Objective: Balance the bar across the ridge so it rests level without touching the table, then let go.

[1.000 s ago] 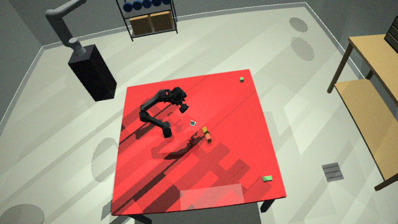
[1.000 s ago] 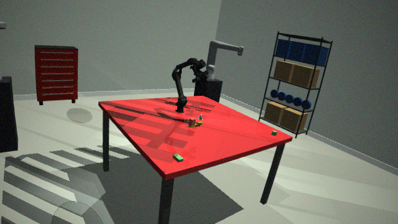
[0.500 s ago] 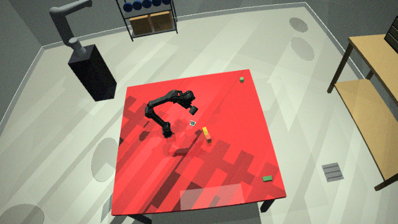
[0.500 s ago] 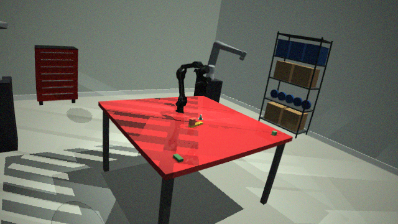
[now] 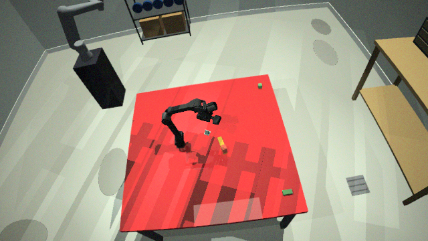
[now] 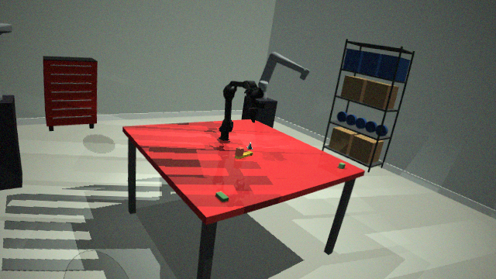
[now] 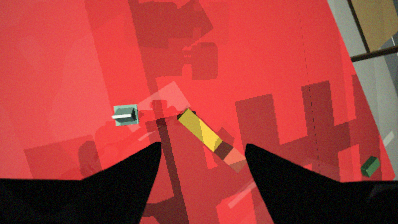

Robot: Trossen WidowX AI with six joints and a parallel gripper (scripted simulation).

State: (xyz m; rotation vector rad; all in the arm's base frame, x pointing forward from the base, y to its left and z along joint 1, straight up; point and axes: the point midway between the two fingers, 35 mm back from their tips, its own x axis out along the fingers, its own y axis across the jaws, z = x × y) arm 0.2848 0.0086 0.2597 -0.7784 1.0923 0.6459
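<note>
A yellow bar point(image 5: 221, 140) point(image 6: 246, 155) point(image 7: 200, 129) lies on the red table, with a reddish-brown block point(image 5: 224, 149) point(image 6: 239, 152) point(image 7: 234, 158) at one end. The ridge point(image 5: 207, 132) point(image 6: 249, 146) point(image 7: 126, 115) is a small upright piece on a pale square base. It stands a short way from the bar's yellow end, apart from it. My gripper point(image 7: 204, 148) is open and empty, well above the table. In the wrist view the bar shows beyond the fingers, between their tips and nearer the right one, and the ridge is to the left.
A green block point(image 5: 287, 192) point(image 6: 222, 196) point(image 7: 370, 166) lies near one table corner. A smaller green block point(image 5: 259, 86) point(image 6: 342, 166) sits near another corner. Both are far from the bar. Shadows and bright patches cross the red table point(image 5: 160, 211) point(image 6: 310, 170). Shelving, a workbench and another arm stand beyond it.
</note>
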